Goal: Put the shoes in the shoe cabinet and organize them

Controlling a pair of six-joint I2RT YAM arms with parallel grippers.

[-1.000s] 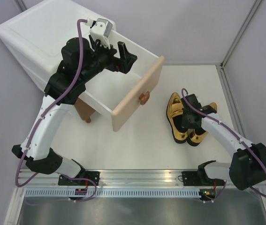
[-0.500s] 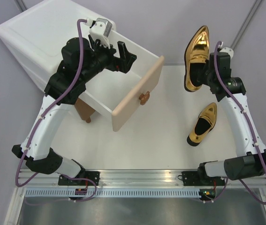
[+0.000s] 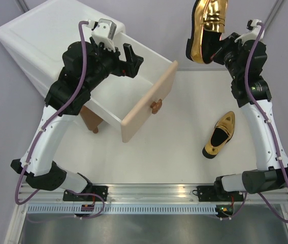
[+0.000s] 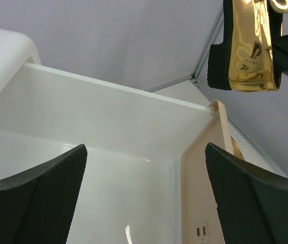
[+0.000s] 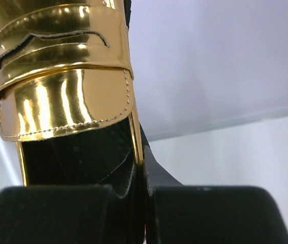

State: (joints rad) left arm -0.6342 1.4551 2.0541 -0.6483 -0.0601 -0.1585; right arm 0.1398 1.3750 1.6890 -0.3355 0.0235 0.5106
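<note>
Over the open beige plastic drawer (image 3: 149, 99): our left end effector (image 4: 144, 197), fingers apart.
Right of drawer: our right end effector (image 5: 144, 206) clamps a glossy gold loafer (image 3: 208, 28).

1. The raised gold shoe (image 3: 205, 30) is cut by the top edge in the overhead view, so its toe is not shown.
2. In the right wrist view the same shoe is cropped at top and left. The right claw (image 5: 142, 208) gripping it is seen only as a blurred dark mass.
3. The brown lower drawer (image 3: 89, 118) is mostly covered by the beige upper drawer (image 3: 149, 99) and the left arm (image 3: 57, 117).
4. The fingers (image 4: 37, 198) of the spread left claw (image 4: 145, 152) are cropped by the lower edge.
5. In the left wrist view, the other gold shoe (image 4: 236, 150) on the surface (image 3: 184, 147) is reduced to a sliver behind the drawer front.
</note>
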